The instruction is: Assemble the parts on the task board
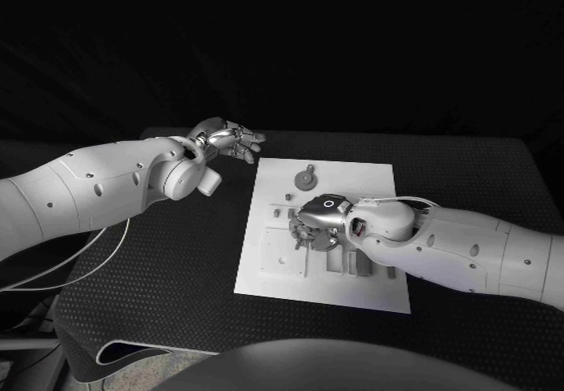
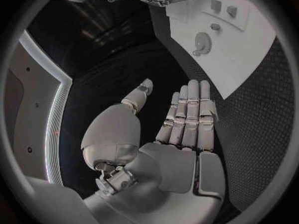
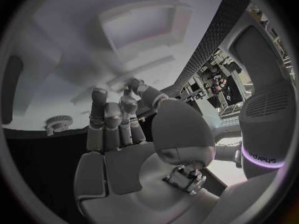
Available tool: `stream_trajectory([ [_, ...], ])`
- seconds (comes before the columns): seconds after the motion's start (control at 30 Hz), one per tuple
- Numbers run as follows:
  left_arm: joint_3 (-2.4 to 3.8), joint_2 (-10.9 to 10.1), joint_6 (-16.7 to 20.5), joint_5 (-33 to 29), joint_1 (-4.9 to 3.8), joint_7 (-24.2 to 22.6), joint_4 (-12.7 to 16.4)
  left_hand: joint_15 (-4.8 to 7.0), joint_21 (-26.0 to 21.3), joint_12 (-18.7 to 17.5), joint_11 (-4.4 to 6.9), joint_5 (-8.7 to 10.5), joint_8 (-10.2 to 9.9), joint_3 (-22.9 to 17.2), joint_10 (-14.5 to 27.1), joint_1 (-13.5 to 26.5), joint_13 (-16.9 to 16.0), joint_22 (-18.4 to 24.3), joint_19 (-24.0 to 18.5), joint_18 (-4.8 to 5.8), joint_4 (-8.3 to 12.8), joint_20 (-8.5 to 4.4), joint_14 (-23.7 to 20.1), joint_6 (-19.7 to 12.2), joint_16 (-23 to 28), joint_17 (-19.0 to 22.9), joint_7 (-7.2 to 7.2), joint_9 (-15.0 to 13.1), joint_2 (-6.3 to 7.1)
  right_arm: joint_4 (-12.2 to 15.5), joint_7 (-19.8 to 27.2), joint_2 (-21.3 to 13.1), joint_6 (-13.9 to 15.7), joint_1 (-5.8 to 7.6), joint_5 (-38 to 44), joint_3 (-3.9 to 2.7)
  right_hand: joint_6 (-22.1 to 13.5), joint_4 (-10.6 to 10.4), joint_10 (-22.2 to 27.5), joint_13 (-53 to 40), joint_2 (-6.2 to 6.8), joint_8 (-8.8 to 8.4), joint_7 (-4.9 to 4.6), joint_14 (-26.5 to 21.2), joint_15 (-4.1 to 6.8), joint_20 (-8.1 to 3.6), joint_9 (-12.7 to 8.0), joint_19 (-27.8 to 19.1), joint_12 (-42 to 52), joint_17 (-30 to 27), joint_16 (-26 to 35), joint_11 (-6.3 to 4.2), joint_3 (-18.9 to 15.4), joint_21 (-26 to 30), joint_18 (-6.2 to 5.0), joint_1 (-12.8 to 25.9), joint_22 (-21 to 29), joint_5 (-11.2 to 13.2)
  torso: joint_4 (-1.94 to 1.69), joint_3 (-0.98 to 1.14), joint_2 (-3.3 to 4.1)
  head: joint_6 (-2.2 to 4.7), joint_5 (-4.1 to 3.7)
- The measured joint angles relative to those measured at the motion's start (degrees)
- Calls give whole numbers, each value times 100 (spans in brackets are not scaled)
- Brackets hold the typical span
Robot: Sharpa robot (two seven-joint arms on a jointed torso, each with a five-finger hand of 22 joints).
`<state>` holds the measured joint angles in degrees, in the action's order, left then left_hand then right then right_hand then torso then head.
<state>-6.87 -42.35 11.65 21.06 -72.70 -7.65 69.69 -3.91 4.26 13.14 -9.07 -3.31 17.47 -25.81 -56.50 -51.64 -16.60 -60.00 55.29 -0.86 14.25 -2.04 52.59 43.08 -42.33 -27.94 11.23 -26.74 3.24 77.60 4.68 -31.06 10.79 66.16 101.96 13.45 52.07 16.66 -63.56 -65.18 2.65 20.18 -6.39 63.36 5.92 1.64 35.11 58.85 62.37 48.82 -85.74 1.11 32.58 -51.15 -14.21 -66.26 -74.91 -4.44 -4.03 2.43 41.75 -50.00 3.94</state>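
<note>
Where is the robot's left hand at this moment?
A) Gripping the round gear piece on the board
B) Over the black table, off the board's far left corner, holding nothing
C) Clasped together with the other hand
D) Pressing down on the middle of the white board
B: the left hand hangs over the black table beside the task board, fingers straight and nothing in them in its wrist view.

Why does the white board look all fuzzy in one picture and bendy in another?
In the right wrist view the task board sits very close to the lens, so it blurs behind the right robot hand. In the left wrist view the fisheye lens curves the board's straight edges beyond the left robot hand. In the head view the board looks sharp and straight.
</note>
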Motion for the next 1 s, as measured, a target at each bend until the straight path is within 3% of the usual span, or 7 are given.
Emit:
stream_trajectory([
  [0.13, 0, 0, 0, 0, 0, 2, 0, 0, 0, 0, 0, 0, 0, 0, 0, 0, 0, 5, 0, 0, 0, 0, 0, 0, 0, 0, 0, 0, 0, 2, -33, -17, 31, -1, 2, 1, 1, 0, 0, 7, 0, 1, 1, 10, 10, 0, 4, 0, 24, -2, 0, 0, 0, 0, 0, 43, 0, 0, -1, 0, -1, 0, -6],
  [0.23, 0, 1, -1, 0, 0, 4, -1, 0, 0, 0, 0, 0, 0, 0, 0, 0, -1, 5, 0, 0, 0, 0, 0, 0, 0, 0, 0, 1, 0, 10, -66, -32, 58, -3, 2, 3, 12, -23, 0, 24, 76, 12, 12, 11, 11, 0, 18, 0, 45, -4, -29, 0, -24, -7, 1, 164, 0, 0, -1, 0, -1, 0, -11],
  [0.47, 0, 5, -1, 0, 0, 7, -4, 0, 0, -21, 0, 0, 0, 0, 0, 0, -5, 5, 0, 0, 0, 0, 0, 0, 0, -5, 0, 5, 0, 25, -139, -89, 111, -6, -54, 5, 17, -63, 0, 131, 111, 113, 17, 23, 22, -42, 182, 106, 129, -52, -51, 0, 16, -35, 2, 398, 0, 0, -1, -1, -2, 0, -16],
  [0.7, 0, 8, -1, 0, 0, 10, -6, 0, 0, -21, 1, 0, 22, 0, -1, 0, -4, 4, 0, 0, 0, 0, 0, 0, 22, -5, 0, 5, 0, 38, -177, -117, 138, -9, -139, 9, 21, -62, 0, 168, 113, 144, 21, 23, 23, -72, 267, 136, 174, -63, -51, 0, 48, -35, 41, 442, 0, 0, -1, -2, -2, 0, -16],
  [1.0, -1, 10, -2, -1, 0, 14, -6, 0, 0, -21, 1, 0, 22, 14, -1, 0, -4, 9, 0, 0, -14, 0, 0, 0, 22, -11, 0, 4, 0, 169, -195, -239, 197, -15, -281, 14, 26, -46, 0, 203, 90, 179, 26, 33, 31, -102, 339, 207, 212, -77, -78, 0, 64, -56, -18, 464, 0, 0, -2, -5, -2, 0, -13],
])
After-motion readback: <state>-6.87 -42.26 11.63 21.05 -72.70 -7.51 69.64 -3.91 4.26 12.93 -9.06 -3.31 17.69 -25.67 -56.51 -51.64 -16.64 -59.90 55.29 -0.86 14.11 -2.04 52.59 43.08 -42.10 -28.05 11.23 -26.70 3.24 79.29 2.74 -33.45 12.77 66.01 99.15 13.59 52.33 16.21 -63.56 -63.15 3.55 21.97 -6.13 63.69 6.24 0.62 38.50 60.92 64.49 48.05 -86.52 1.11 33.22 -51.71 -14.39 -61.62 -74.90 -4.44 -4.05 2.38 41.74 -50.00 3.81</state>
